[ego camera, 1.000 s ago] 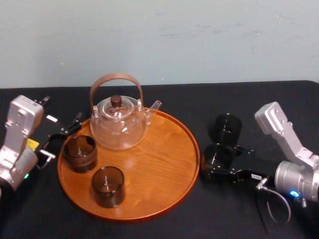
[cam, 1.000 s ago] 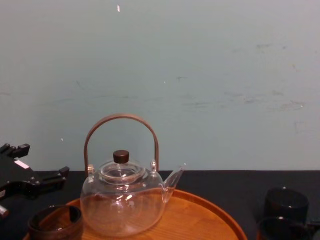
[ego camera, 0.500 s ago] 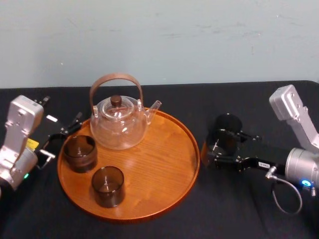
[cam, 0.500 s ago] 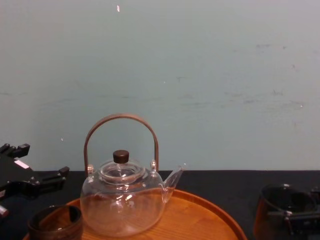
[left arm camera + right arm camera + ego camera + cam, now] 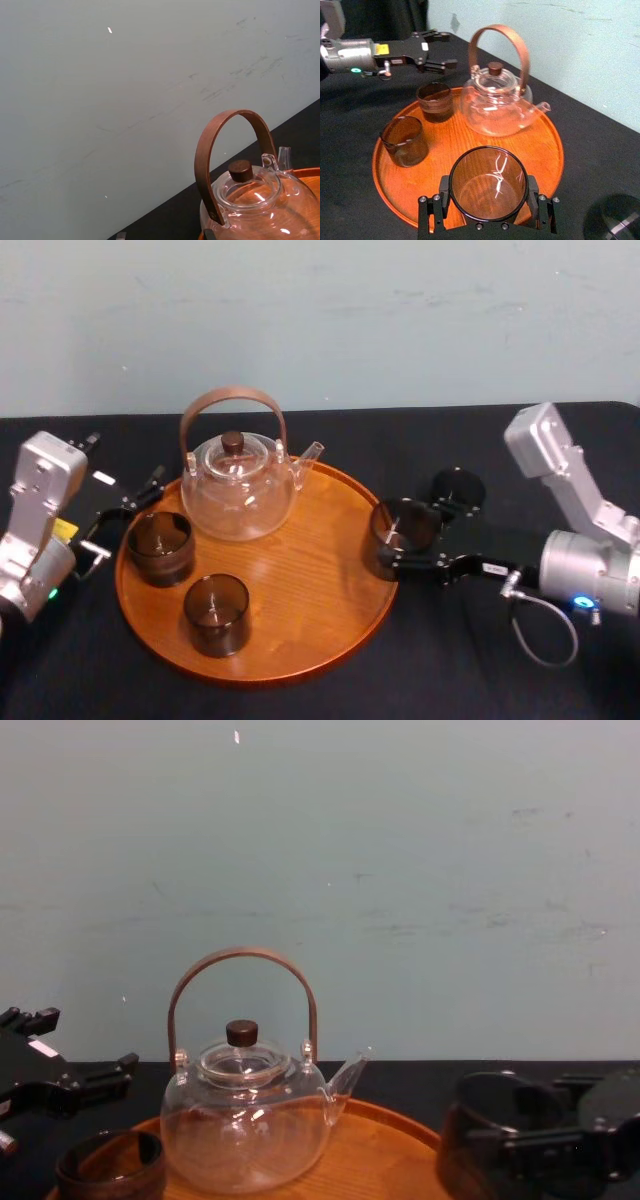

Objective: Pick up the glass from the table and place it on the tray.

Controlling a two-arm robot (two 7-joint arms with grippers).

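The right tool (image 5: 488, 202) is clenched on a smoky dark drinking glass (image 5: 488, 182). One black finger (image 5: 441, 200) presses each side of the glass wall, and the jaws stand as wide as the glass. The glass is upright, mouth up, at the right edge of the round orange-brown wooden tray (image 5: 300, 570), held above its low rim and partly outside it. The wood shows through the bottom of the glass in the right wrist view. Its base does not touch the tray.

On the far left part of the tray stands a clear glass teapot with a bent brown handle and dark knob (image 5: 238, 490), its spout pointing right. Two more dark glasses sit on the tray's left side, one near the teapot (image 5: 160, 548) and one nearer the robot (image 5: 216, 615). Another dark round cup (image 5: 458, 490) stands on the black bench (image 5: 450, 660), just right of the tray and beyond the right tool.

The left tool (image 5: 442, 50) is parked over the bench beside the tray's left rim, released, its fingers apart and holding nothing.
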